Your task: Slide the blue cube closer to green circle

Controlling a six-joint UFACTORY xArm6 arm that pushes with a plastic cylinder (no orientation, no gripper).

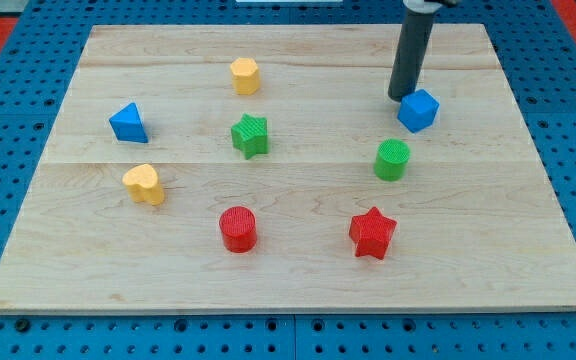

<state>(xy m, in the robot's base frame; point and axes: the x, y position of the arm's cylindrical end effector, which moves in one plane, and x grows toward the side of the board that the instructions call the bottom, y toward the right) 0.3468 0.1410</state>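
Pale wooden counter (298, 270) sits on a blue perforated base, w/ eight small blocks on it. No pincer on me, just a straight dark rod, so nothing to be apart or together; my tip (402, 97) is down at the view's upper right, just beside the blue cube (418, 110), at its upper-left edge, touching or nearly so; can't tell which. Green circle block, a ribbed cylinder (392, 159), stands near the cube, toward the view's bottom & slightly left, w/ a gap between them. Red star (372, 233) lies further down from the cylinder. Red cylinder (237, 228) is at bottom centre-left. Green star (250, 135) sits mid-board, yellow hexagon block (245, 76) above it. Blue triangle block (128, 123) & yellow heart (144, 184) are over at the view's left.
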